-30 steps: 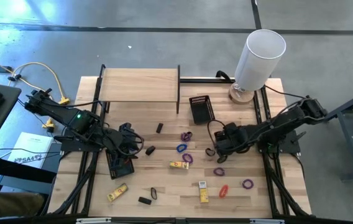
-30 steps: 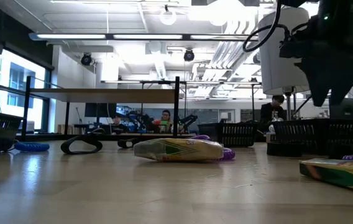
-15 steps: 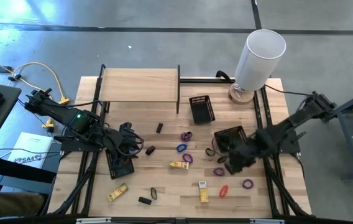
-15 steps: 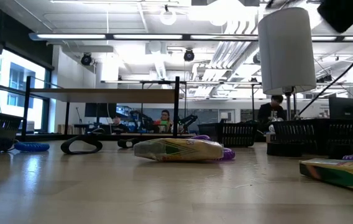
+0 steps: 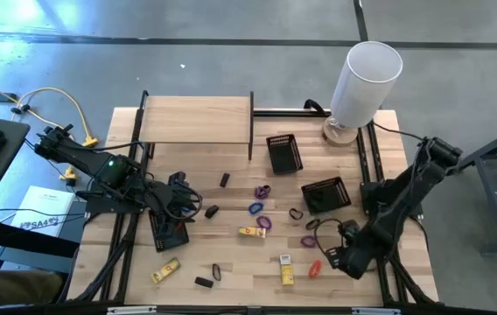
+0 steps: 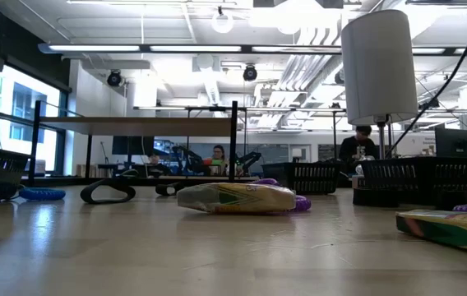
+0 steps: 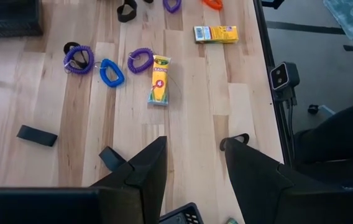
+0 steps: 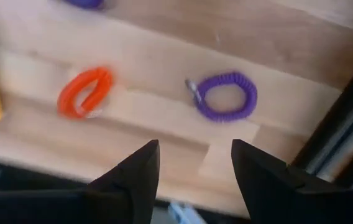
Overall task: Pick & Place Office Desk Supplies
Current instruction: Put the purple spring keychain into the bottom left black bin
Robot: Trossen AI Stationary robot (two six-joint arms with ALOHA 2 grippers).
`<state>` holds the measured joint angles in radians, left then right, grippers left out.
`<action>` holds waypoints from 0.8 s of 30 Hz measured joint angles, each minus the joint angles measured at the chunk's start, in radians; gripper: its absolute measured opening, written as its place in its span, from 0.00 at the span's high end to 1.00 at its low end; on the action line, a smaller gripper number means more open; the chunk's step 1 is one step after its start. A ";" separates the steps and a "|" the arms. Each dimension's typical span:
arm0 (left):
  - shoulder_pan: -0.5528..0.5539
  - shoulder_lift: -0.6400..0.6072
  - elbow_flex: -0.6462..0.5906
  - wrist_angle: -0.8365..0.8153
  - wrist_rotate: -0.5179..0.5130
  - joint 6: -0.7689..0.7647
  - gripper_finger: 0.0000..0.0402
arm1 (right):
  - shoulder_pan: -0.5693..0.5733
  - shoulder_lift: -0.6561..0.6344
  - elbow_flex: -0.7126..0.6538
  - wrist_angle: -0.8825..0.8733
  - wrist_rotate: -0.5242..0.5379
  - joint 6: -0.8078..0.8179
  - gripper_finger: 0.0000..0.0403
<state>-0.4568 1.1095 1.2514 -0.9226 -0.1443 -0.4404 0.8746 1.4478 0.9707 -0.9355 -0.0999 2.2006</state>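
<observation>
The right gripper (image 8: pixel 192 165) hovers empty, jaws apart, over the table's (image 5: pixel 231 254) near right corner, just above a purple loop (image 8: pixel 224 96) with a red loop (image 8: pixel 84 92) beside it. It is probably lining up a pick; next it must descend and close on one. The left gripper (image 7: pixel 192 168), also open, waits at the left by a black tray (image 5: pixel 168 234).

Right gripper (image 5: pixel 334 259) (tray (image 5: pixel 325 194) released) nearer front edge
</observation>
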 joint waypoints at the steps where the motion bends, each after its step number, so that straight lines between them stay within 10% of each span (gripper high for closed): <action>1: 0.000 0.000 0.000 0.004 0.000 0.000 0.61 | 0.006 0.018 0.000 -0.003 0.004 0.004 0.53; 24: 0.000 0.000 0.000 0.012 0.001 -0.046 0.61 | 0.007 0.152 -0.047 0.087 -0.057 0.115 0.53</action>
<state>-0.4568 1.1095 1.2514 -0.9108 -0.1434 -0.4864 0.8813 1.6001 0.9241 -0.8482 -0.1564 2.3157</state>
